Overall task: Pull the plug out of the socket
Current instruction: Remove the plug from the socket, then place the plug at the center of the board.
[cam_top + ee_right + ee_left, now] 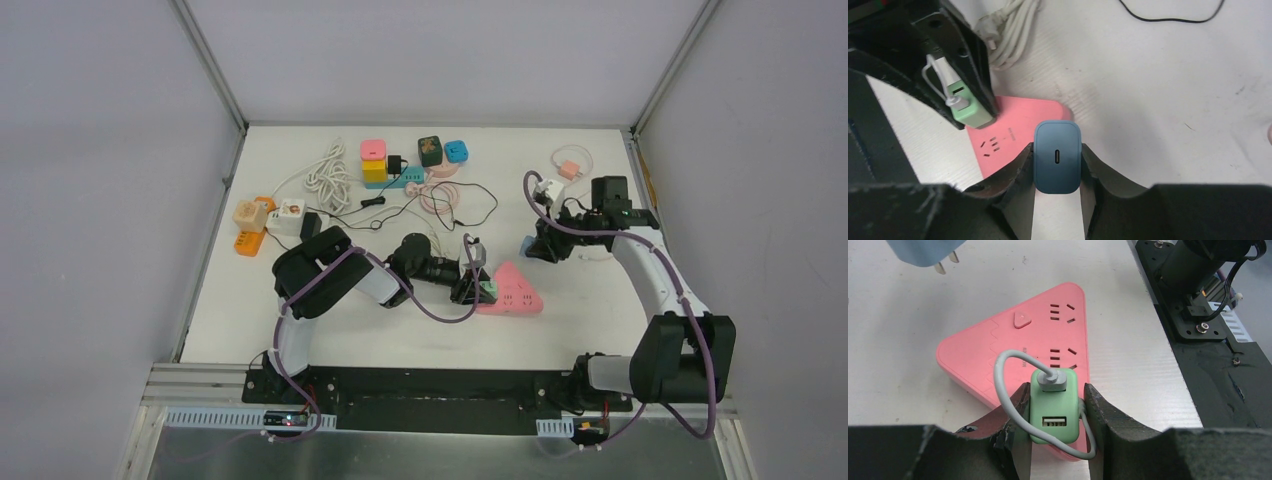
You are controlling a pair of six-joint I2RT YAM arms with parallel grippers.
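A pink triangular socket strip (pixel 520 297) lies mid-table, also in the left wrist view (pixel 1048 330) and the right wrist view (pixel 1018 125). A green plug (pixel 1054 407) with a grey looped cable (pixel 998 385) sits in the strip's near corner. My left gripper (pixel 1056 392) is shut on the green plug's sides, with the cable caught against the right finger. My right gripper (pixel 1057 152) is shut on a blue plug (pixel 1057 156) and holds it in the air clear of the strip, to its right (pixel 527 246). The blue plug's bare prongs (pixel 945 264) show in the left wrist view.
Coloured cube sockets (pixel 373 160), a black cube (pixel 430 150) and a blue cube (pixel 456 151) stand at the back. A coiled white cable (pixel 328 178) and orange and white adapters (pixel 255 218) lie back left. A pink adapter with cable (pixel 571 168) lies back right.
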